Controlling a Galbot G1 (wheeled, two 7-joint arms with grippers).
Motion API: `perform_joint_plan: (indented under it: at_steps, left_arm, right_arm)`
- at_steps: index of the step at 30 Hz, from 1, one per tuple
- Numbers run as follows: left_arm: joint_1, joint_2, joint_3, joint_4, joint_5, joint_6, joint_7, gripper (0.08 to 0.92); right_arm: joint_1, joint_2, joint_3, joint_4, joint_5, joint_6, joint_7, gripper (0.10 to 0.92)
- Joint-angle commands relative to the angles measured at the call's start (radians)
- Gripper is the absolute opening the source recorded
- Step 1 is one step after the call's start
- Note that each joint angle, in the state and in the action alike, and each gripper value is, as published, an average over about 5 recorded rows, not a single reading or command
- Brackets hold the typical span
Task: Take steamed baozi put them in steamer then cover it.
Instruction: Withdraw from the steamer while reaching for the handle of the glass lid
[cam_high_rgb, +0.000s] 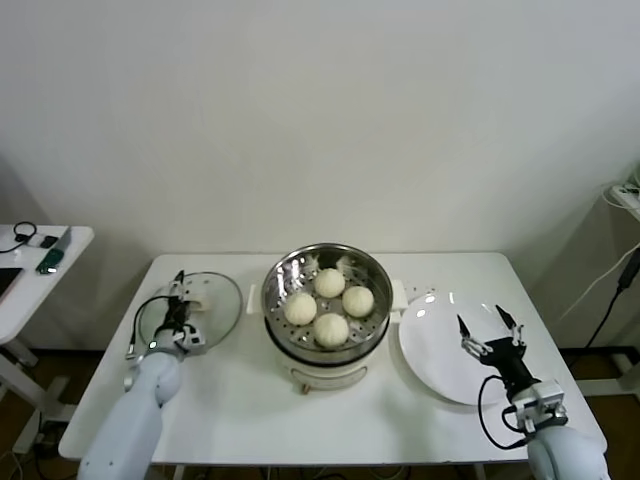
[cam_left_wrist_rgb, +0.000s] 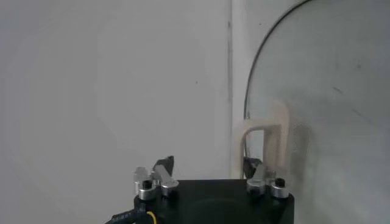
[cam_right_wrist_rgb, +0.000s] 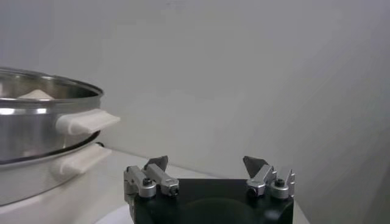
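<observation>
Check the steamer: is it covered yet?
Not yet. The steamer stands open with four baozi showing; the cover lies on the table beside it, at the left gripper.

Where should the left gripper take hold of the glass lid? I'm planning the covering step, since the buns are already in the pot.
By the white oblong handle at the centre of the cover, probably from the side. The cover lies flat on the table, so its thin rim offers little purchase. The left gripper is open right at the handle.
</observation>
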Motion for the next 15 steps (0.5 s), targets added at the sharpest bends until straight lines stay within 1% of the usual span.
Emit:
perform_joint_plan:
  at_steps: [1, 8, 15]
  left_arm:
    - [-0.006, -0.002, 0.0, 0.019, -0.002, -0.015, 0.0, 0.636]
    - [0.002, -0.001, -0.003, 0.013, -0.004, -0.021, -0.002, 0.437]
    - [0.027, 0.008, -0.006, -0.037, -0.011, -0.013, -0.022, 0.238]
  right_arm:
    - [0.007, 0.011, -0.002, -0.01, -0.019, 0.009, -0.003, 0.823]
    - [0.02, 0.017, -0.008, -0.02, -0.027, 0.016, -0.003, 0.823]
    - [0.028, 0.018, -0.009, -0.028, -0.03, 0.024, -0.003, 0.823]
